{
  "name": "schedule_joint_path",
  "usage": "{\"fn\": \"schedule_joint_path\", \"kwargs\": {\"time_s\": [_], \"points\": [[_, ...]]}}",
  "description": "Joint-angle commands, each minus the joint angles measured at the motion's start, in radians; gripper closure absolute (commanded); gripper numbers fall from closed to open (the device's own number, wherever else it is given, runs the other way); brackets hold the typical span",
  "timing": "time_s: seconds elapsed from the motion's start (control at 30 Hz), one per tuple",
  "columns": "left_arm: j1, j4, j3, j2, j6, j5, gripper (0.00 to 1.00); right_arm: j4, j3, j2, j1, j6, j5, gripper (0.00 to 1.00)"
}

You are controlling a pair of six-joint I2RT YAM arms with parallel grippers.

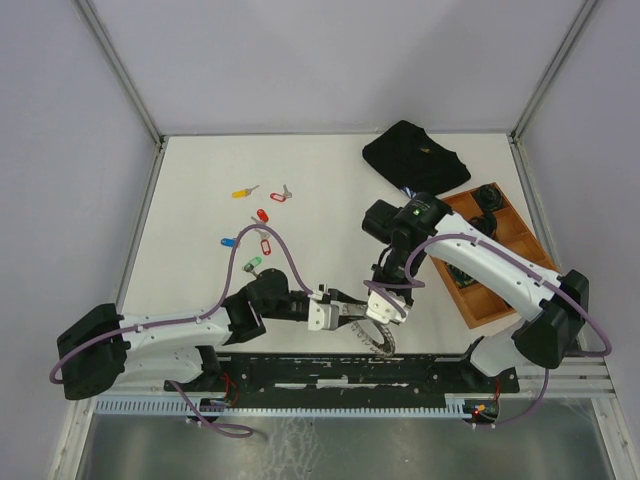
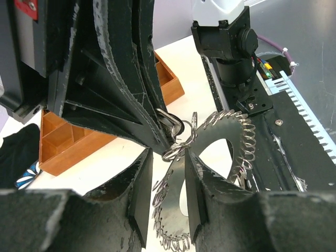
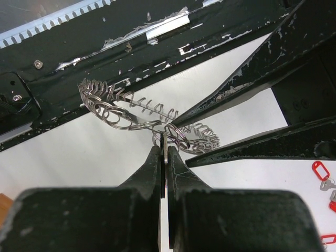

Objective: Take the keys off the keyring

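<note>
Overhead, from the fixed camera, a white surface (image 1: 200, 180) is sitting boxed in by pale grey walls (image 1: 300, 60), with metal frame posts (image 1: 120, 70) running up at the corners. Loose keys (image 1: 262, 215) with yellow, red, blue and green heads are lying scattered on the left half, the green one right beside the left arm. A black cloth (image 1: 415, 155) is lying at the far right, and a wooden tray (image 1: 520, 240) is sitting just beside it along the right edge. At the near edge, the left claw (image 1: 345, 316) and right claw (image 1: 378, 318) are meeting at the keyring (image 1: 384, 340), which is hanging by the black base rail (image 1: 330, 370).

From the left wrist, the left claw (image 2: 168, 155) is closing on the keyring's band between its fingers. The keyring (image 2: 241, 136) is showing as a silvery hoop, tilted, fringed all round with small wire loops. The right claw (image 2: 165, 134) is pointing down onto it from above.

From the right wrist, the right claw (image 3: 164, 152) is pressing its fingers together on one small loop of the keyring (image 3: 115, 113). The fringe is fanning out to both sides in front of the rail.
</note>
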Motion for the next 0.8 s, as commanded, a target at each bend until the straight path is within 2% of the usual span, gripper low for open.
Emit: {"fn": "schedule_joint_path", "kwargs": {"time_s": [0.0, 0.13, 0.43, 0.6, 0.77], "points": [[-0.005, 0.015, 0.052, 0.002, 0.04, 0.034, 0.64, -0.042, 0.039, 0.006, 0.009, -0.019, -0.049, 1.0], [-0.007, 0.01, 0.054, 0.002, 0.037, 0.039, 0.68, -0.041, 0.041, 0.004, 0.009, -0.011, -0.04, 1.0], [-0.009, -0.025, 0.058, -0.001, 0.038, 0.066, 0.71, -0.037, 0.049, 0.003, 0.009, 0.011, -0.026, 1.0], [-0.008, -0.047, 0.061, -0.008, 0.038, 0.067, 0.8, -0.026, 0.052, -0.001, 0.008, 0.031, -0.006, 1.0], [-0.008, -0.063, 0.06, -0.016, 0.042, 0.063, 0.96, -0.021, 0.05, -0.001, 0.008, 0.038, 0.002, 1.0]]}}
